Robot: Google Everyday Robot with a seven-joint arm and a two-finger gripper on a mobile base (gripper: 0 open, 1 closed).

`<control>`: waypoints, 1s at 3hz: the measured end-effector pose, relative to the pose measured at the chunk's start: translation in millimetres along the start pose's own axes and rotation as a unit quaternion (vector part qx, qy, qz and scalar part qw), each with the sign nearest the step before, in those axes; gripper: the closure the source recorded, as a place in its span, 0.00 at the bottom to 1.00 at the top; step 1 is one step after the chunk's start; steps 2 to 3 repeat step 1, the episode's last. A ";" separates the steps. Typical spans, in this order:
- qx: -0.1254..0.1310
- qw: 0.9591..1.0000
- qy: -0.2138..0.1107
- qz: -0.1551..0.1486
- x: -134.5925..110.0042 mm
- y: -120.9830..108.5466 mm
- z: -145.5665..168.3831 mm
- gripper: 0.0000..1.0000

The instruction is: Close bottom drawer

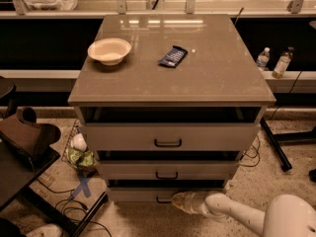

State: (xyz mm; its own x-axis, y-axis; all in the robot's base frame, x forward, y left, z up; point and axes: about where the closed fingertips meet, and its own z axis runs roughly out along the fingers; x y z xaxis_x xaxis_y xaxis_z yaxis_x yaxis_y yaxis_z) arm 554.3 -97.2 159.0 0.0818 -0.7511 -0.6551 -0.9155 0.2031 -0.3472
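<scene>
The bottom drawer [133, 195] is the lowest of three grey-beige drawers in the cabinet [170, 73]. Its front stands only a little forward of the cabinet, with a narrow dark gap above it. Its small dark handle [163, 200] shows just left of my gripper. My gripper [177, 200] is at the end of the white arm [232, 212] coming from the lower right. Its tip is against the bottom drawer's front near the handle. The top drawer [168, 138] and middle drawer [168, 171] stand out slightly further.
A beige bowl [109, 50] and a dark snack packet [173, 56] lie on the cabinet top. A dark chair or stand [24, 147] and cables are on the floor at left, with litter [79, 154] beside the cabinet. Two bottles [274, 60] stand at right.
</scene>
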 end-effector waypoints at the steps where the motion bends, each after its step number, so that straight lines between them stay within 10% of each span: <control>1: 0.000 1.000 0.000 0.000 0.0 0.0 0.1 1.00; 3: 0.000 1.000 0.000 0.000 0.0 0.0 0.1 1.00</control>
